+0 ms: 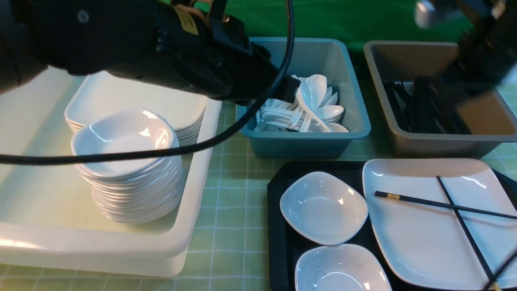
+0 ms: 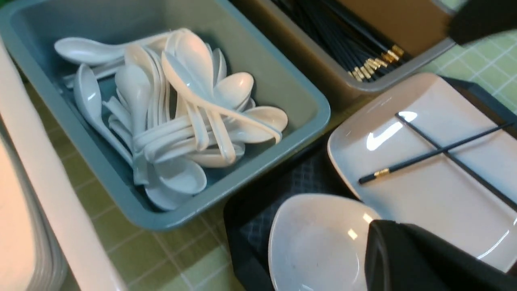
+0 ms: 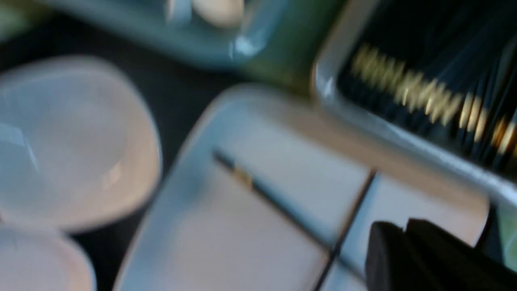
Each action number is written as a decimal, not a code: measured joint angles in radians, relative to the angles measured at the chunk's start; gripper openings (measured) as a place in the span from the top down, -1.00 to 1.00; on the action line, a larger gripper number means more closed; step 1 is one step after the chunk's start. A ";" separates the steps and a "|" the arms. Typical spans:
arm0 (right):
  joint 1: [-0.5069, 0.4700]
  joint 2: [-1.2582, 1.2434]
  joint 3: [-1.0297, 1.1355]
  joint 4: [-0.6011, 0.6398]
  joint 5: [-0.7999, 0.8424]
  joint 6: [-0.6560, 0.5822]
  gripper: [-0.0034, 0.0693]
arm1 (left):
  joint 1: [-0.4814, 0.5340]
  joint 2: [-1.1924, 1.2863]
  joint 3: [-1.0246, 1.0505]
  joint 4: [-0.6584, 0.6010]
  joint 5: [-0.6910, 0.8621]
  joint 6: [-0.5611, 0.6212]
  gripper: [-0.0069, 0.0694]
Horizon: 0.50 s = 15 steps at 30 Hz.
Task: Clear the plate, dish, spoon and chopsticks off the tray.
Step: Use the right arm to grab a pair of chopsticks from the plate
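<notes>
The left arm [image 1: 141, 40], bulky, black and trailing a black cable [image 1: 121, 155], is stretched from the left edge towards the far middle of the desk, with the left gripper [image 1: 293, 89] ended over the teal tub [image 1: 303, 143]; only one finger is shown by its wrist camera, but the claw is pressed together. The right arm [image 1: 492, 36] is raised over the far right corner and smeared by blur, and the right gripper [image 1: 464, 76] is shut too. A cream plastic crate [image 1: 194, 194] of stacked white crockery is set by the left edge. At the near right corner the tray [image 1: 278, 226], black and diamond-textured, is cut off by the picture's border. On it the glossy square plate [image 1: 428, 242] is laid, with a small dish [image 1: 323, 208] and a second dish [image 1: 341, 268] beside it. The brown-grey tub [image 1: 436, 143] is filled with black sticks. The spoon [image 1: 309, 103] is rested atop the heaped white spoons in the teal tub. The chopsticks [image 1: 444, 205] are crossed on the plate
</notes>
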 joint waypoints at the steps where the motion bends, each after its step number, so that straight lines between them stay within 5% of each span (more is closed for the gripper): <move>1: -0.003 -0.013 0.029 -0.002 -0.002 -0.005 0.66 | 0.000 0.000 0.000 -0.001 0.003 0.000 0.87; 6: -0.022 -0.063 0.339 -0.116 -0.153 -0.014 -0.36 | 0.000 0.000 0.000 -0.015 0.032 0.015 0.87; 8: -0.022 -0.052 0.393 -0.148 -0.209 -0.001 -0.60 | 0.000 0.000 0.000 -0.015 0.049 0.020 0.87; 11: -0.022 -0.009 0.433 -0.189 -0.294 0.028 -0.76 | 0.000 0.000 0.000 -0.015 0.068 0.023 0.87; 15: -0.022 0.060 0.436 -0.203 -0.394 0.057 -0.66 | 0.000 0.000 0.000 -0.015 0.074 0.026 0.87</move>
